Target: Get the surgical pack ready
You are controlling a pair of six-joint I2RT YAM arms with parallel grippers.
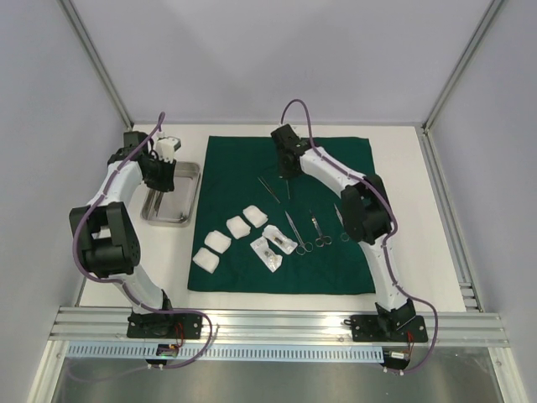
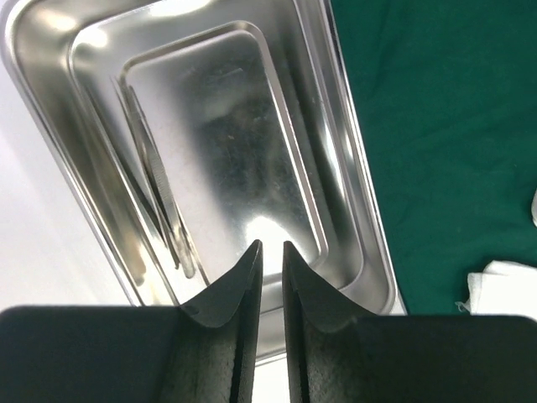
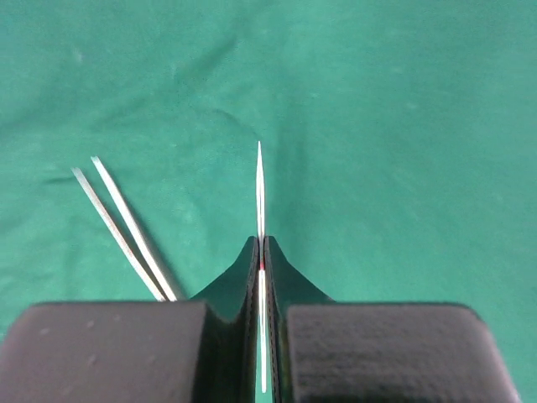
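The big green cloth (image 1: 336,252) lies flat in the middle of the top view. The steel tray (image 1: 180,201) sits just beside its left edge. Your left gripper (image 2: 270,260) hangs over the tray with its fingers close together and nothing between them. One pair of tweezers (image 2: 159,193) lies inside the tray.

Your right gripper (image 3: 261,252) is near the top of the cloth, pinched tight on a thin metal tool (image 3: 259,185). A second pair of tweezers (image 3: 126,222) lies just to its left. White gauze squares (image 1: 238,226) sit lower on the cloth.

Be careful. The tool is very thin, so it could twist or slip out as you lift. Its sharp tip could catch the cloth and drag the gauze. Your arms could bump at the tray.
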